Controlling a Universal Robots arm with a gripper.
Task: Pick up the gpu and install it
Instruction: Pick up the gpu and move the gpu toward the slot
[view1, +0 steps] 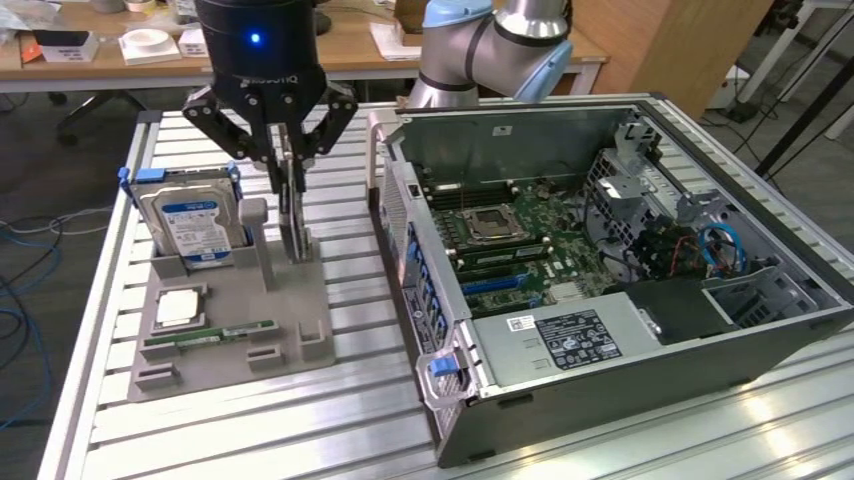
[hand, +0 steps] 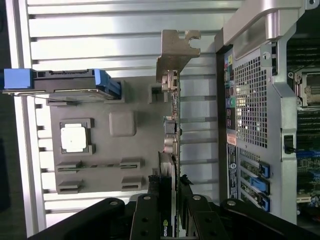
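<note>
- Gripping the gpu (view1: 298, 228) by its top edge, with fingers (hand: 146, 220) narrowed against both of its faces.
- Standing upright in the grey holder (view1: 214, 345) on the slatted surface (view1: 334, 420), at 3 o'clock from the hard drive (view1: 194, 225) in the exterior view.
- Farther toward 3 o'clock, near the open computer case (view1: 587, 270).

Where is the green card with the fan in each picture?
Exterior view: the gpu stands on edge at the exterior view's left, beside the hard drive.
Wrist view: the gpu shows edge-on, between the hard drive and the computer case.
Shared landmark: the blue-framed hard drive.
</note>
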